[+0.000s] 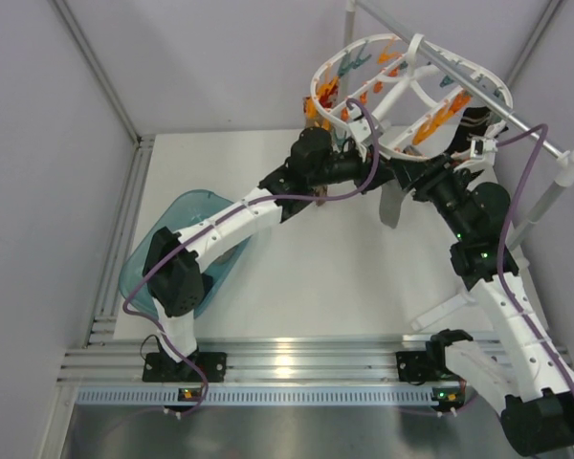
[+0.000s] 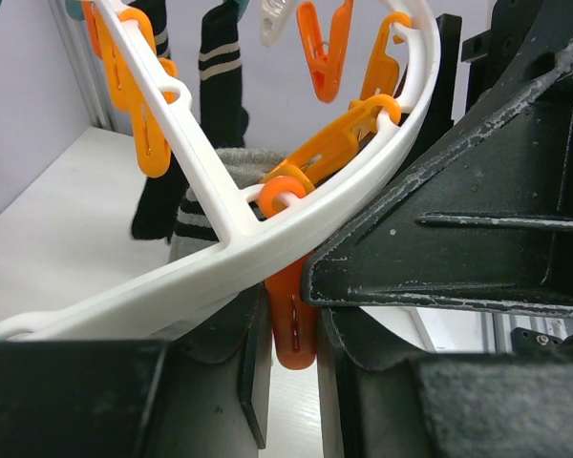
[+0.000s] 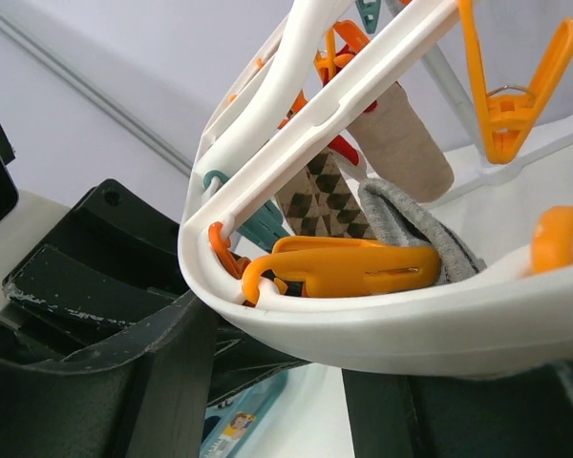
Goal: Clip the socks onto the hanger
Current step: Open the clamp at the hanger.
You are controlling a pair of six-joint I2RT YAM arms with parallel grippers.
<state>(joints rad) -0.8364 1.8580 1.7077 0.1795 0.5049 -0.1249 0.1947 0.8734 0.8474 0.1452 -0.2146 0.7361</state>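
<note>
The white oval hanger (image 1: 411, 91) hangs from a rod at the back right, with orange and teal pegs. My left gripper (image 1: 342, 164) reaches under its near rim. In the left wrist view it (image 2: 291, 334) is shut on an orange peg (image 2: 291, 320) that dangles from the rim (image 2: 220, 258). A grey sock (image 2: 231, 164) and black striped socks (image 2: 220, 76) hang behind. My right gripper (image 1: 416, 177) is under the ring, with the grey sock (image 1: 390, 206) dangling beside it. In its wrist view (image 3: 282, 382) the fingers stand apart below the rim (image 3: 411, 324), their tips hidden. The grey sock (image 3: 411, 224) lies against an orange peg (image 3: 353, 267).
A zigzag sock (image 3: 329, 196) and a beige sock (image 3: 401, 143) hang clipped on the hanger. A translucent teal tub (image 1: 177, 249) sits at the table's left under the left arm. The metal rod and stand (image 1: 545, 206) rise at the right. Grey walls enclose the table.
</note>
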